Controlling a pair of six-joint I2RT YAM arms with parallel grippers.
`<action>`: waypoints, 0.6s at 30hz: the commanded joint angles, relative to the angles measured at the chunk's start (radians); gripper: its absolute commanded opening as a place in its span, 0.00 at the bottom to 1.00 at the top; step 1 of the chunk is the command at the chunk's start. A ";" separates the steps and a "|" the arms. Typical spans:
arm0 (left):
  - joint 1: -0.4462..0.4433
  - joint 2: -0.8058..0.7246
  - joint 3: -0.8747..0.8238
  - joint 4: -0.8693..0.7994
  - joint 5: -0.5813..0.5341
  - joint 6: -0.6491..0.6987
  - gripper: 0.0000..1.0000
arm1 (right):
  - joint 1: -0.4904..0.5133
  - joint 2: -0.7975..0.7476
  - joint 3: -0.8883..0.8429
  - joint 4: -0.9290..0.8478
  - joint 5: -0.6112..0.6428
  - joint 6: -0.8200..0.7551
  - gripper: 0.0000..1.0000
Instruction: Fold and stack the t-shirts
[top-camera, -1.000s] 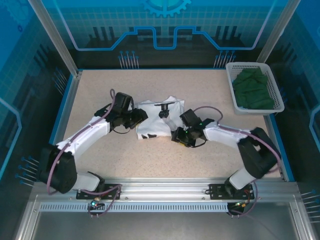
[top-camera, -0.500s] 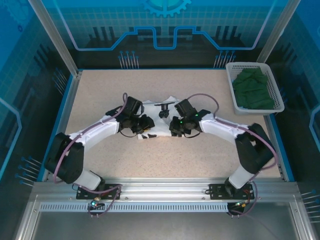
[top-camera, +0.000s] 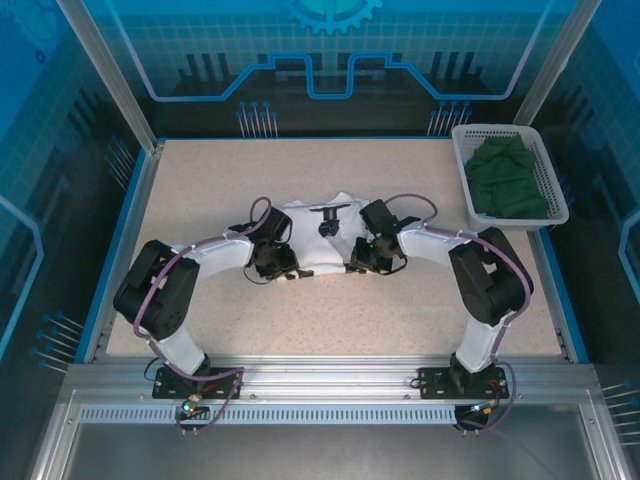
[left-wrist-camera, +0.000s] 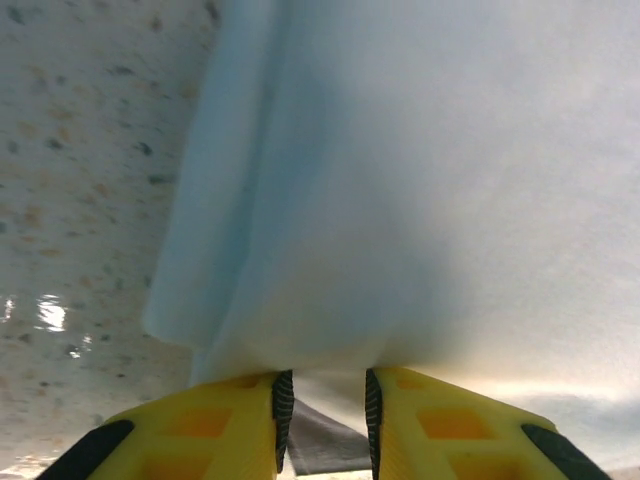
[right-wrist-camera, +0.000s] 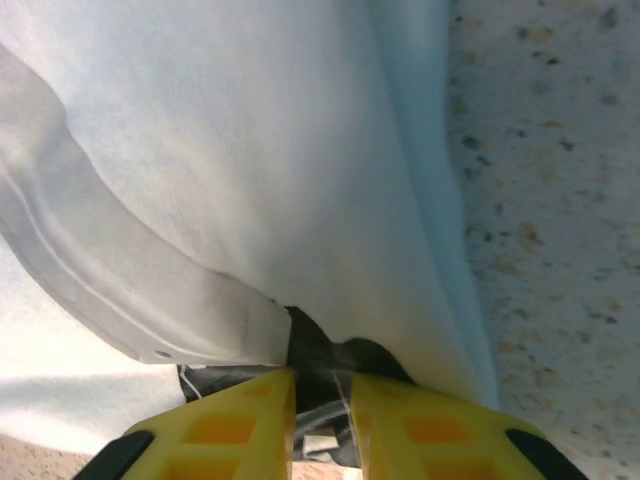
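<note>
The white t-shirt (top-camera: 312, 243) with a black print lies bunched into a small rectangle at the table's middle. My left gripper (top-camera: 284, 263) is at its lower left corner and my right gripper (top-camera: 358, 258) at its lower right corner. In the left wrist view the yellow jaws (left-wrist-camera: 326, 405) stand close together with no cloth pinched between them. In the right wrist view the jaws (right-wrist-camera: 322, 400) are nearly closed on a dark printed fold under the white cloth (right-wrist-camera: 250, 150). The dark green t-shirt (top-camera: 510, 180) lies crumpled in the basket.
The white lattice basket (top-camera: 463, 168) stands at the back right corner. Speckled tabletop (top-camera: 200, 180) surrounds the shirt, and blue rails edge the table on both sides.
The left gripper came down onto the shirt's lower left corner, and the right gripper shifted slightly at its lower right corner. The shirt's lower part looks much the same as before.
</note>
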 joint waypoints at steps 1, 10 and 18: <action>0.041 0.011 -0.044 -0.059 -0.108 0.018 0.30 | -0.026 -0.025 -0.049 -0.079 0.038 -0.030 0.32; 0.083 -0.087 0.005 -0.069 0.001 0.042 0.33 | -0.075 -0.171 -0.111 -0.032 -0.025 -0.045 0.45; 0.116 -0.016 0.355 -0.126 0.073 0.059 0.33 | -0.075 -0.067 0.196 -0.076 0.023 -0.058 0.28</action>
